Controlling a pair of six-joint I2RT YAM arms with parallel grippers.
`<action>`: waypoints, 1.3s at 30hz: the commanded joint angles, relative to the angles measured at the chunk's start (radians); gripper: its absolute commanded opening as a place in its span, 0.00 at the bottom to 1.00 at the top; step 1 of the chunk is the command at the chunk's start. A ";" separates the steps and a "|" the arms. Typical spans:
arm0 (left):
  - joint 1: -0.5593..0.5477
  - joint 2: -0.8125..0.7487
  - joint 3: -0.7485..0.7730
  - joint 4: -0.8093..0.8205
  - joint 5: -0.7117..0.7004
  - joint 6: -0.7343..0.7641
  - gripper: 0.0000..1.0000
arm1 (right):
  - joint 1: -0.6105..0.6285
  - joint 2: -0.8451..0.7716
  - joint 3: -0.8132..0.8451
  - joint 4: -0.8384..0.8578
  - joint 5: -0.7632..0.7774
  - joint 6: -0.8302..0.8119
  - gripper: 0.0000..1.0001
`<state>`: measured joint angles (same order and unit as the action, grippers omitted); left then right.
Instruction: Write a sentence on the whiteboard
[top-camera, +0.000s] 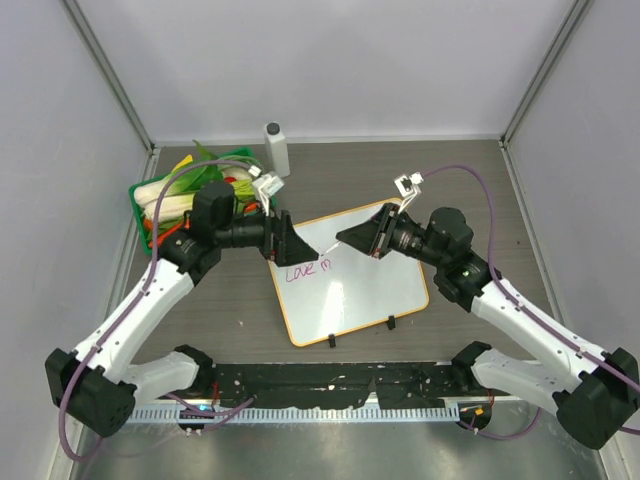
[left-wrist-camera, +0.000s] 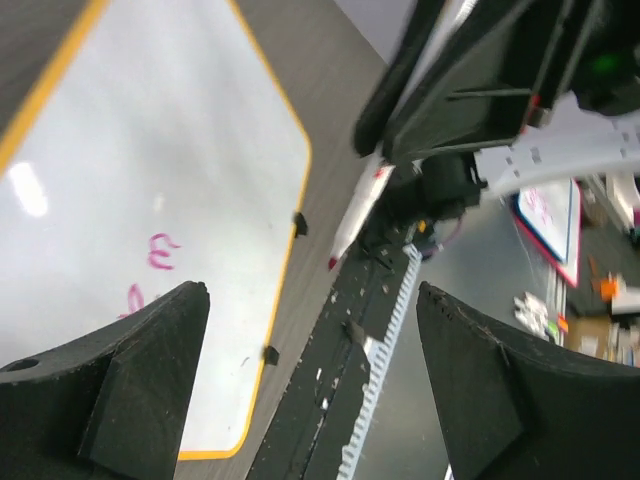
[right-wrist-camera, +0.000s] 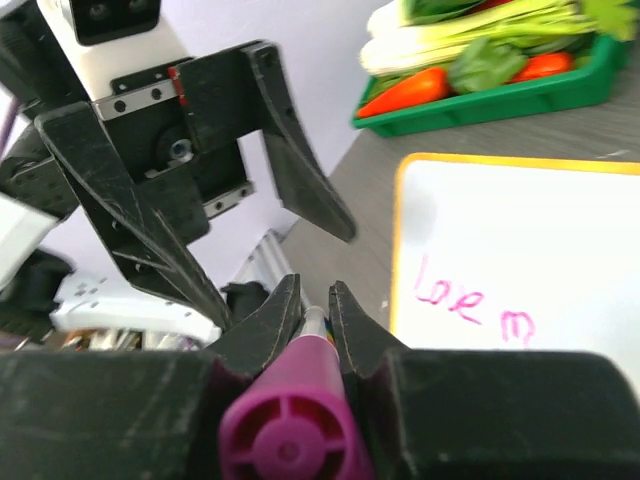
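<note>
The whiteboard (top-camera: 360, 275), white with a thin orange frame, lies flat mid-table, also in the left wrist view (left-wrist-camera: 180, 150) and the right wrist view (right-wrist-camera: 540, 240). The sentence (top-camera: 308, 268) reads "Love m" in magenta cursive near its top left corner (right-wrist-camera: 470, 305). My right gripper (top-camera: 350, 238) (right-wrist-camera: 317, 295) hovers over the board's far edge, shut on a marker (right-wrist-camera: 300, 420) with a magenta end; its white barrel (left-wrist-camera: 355, 215) points at the writing. My left gripper (top-camera: 300, 250) (left-wrist-camera: 312, 295) faces it over the same corner, open with nothing between its fingers (right-wrist-camera: 290, 150).
A green tray (top-camera: 136, 195) heaped with leeks, carrots and other vegetables stands at the back left, just behind my left arm. A white bottle (top-camera: 276, 148) stands upright behind the board. A black paint-flecked strip (top-camera: 330, 385) runs along the table's near edge. Grey walls enclose three sides.
</note>
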<state>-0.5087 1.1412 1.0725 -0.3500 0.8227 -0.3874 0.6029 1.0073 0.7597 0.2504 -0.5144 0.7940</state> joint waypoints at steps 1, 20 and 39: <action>0.099 -0.105 -0.098 0.012 -0.149 -0.088 0.87 | 0.001 -0.084 -0.016 -0.121 0.209 -0.108 0.01; 0.349 0.021 -0.316 0.218 -0.068 -0.297 0.70 | 0.000 -0.107 -0.074 -0.108 0.382 -0.179 0.02; 0.348 0.246 -0.293 0.389 -0.051 -0.263 0.05 | 0.003 -0.032 -0.112 -0.048 0.361 -0.275 0.02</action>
<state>-0.1616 1.3491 0.7422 0.0784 0.8516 -0.7307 0.6029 0.9710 0.6483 0.1349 -0.1596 0.5716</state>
